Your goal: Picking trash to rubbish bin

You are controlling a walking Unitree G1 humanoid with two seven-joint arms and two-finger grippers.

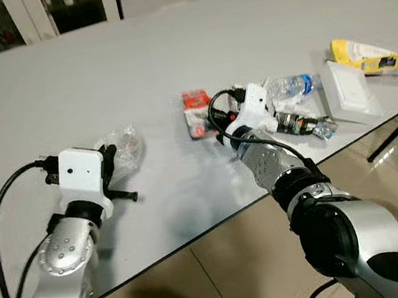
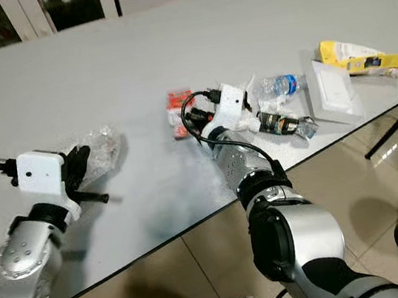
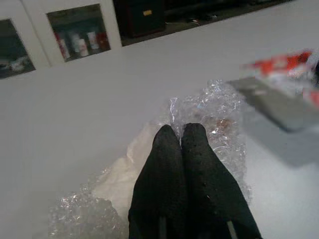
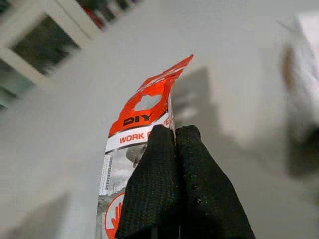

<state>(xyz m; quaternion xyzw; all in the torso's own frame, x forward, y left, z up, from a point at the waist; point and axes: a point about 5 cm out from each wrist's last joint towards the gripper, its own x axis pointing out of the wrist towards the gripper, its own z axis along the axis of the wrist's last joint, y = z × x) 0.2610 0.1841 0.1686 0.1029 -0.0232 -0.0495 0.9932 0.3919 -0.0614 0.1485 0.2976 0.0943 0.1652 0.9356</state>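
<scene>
Left gripper (image 3: 180,130) pinches the bubble wrap (image 1: 124,147) on the table (image 1: 170,56); right gripper (image 4: 174,133) pinches the red packet (image 4: 144,112). You hold light, crushable, slippery film; grip a bunched fold or the edge.

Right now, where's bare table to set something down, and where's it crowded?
Bare: the table's far half, and the stretch between the bubble wrap at the left gripper and the red package at the right gripper. Crowded: right edge, with plastic bottle, white box, yellow packet.
</scene>
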